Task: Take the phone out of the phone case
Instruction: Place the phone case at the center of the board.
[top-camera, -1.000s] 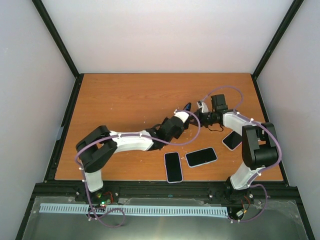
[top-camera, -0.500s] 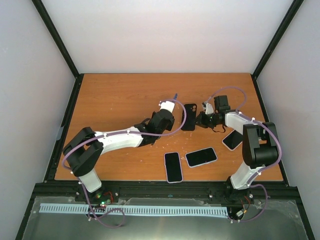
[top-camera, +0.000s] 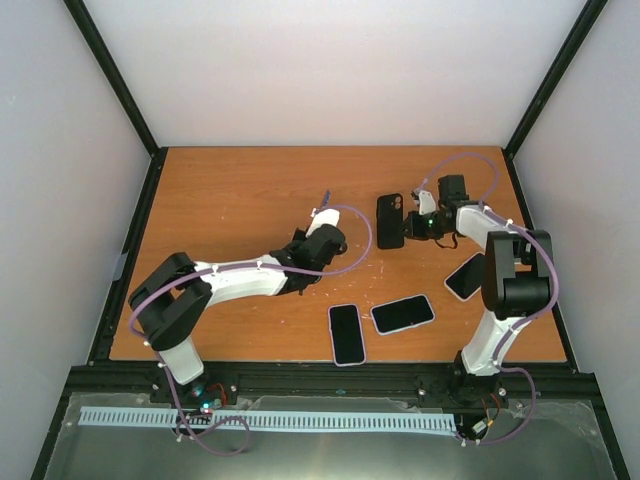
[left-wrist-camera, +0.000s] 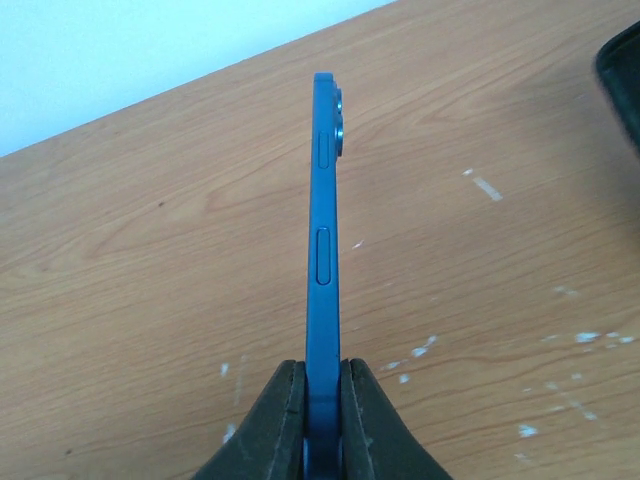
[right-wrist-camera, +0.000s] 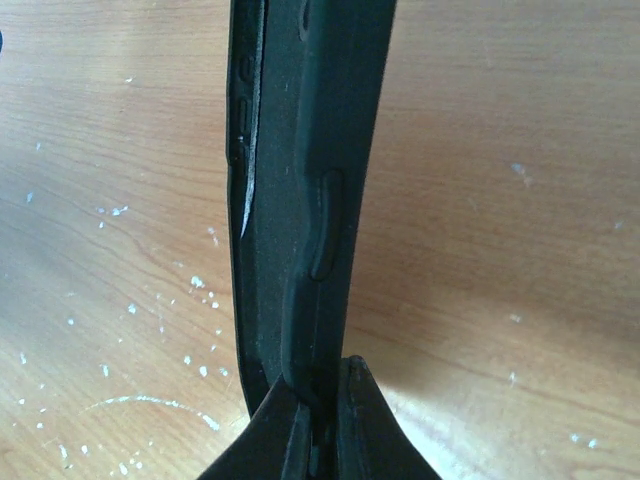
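Observation:
My left gripper (top-camera: 323, 212) is shut on the bottom end of a bare blue phone (top-camera: 325, 196) and holds it edge-on above the table's middle. In the left wrist view the phone (left-wrist-camera: 322, 230) stands straight up between my fingers (left-wrist-camera: 286, 420), side buttons and camera bump showing. My right gripper (top-camera: 408, 226) is shut on one edge of the empty black phone case (top-camera: 389, 220), held to the right of the phone and apart from it. In the right wrist view the case (right-wrist-camera: 305, 170) rises edge-on from the gripper (right-wrist-camera: 318, 410). A corner of the case shows in the left wrist view (left-wrist-camera: 625, 75).
Three other phones lie on the orange table (top-camera: 230, 190) near the front right: one (top-camera: 347, 333) lengthwise, one (top-camera: 403, 313) crosswise, one (top-camera: 465, 277) beside the right arm. Black frame rails edge the table, with white walls behind.
The grippers were close together a second ago. The left one has drawn back to the left with the blue phone. The right one has carried the black case away toward the back right.

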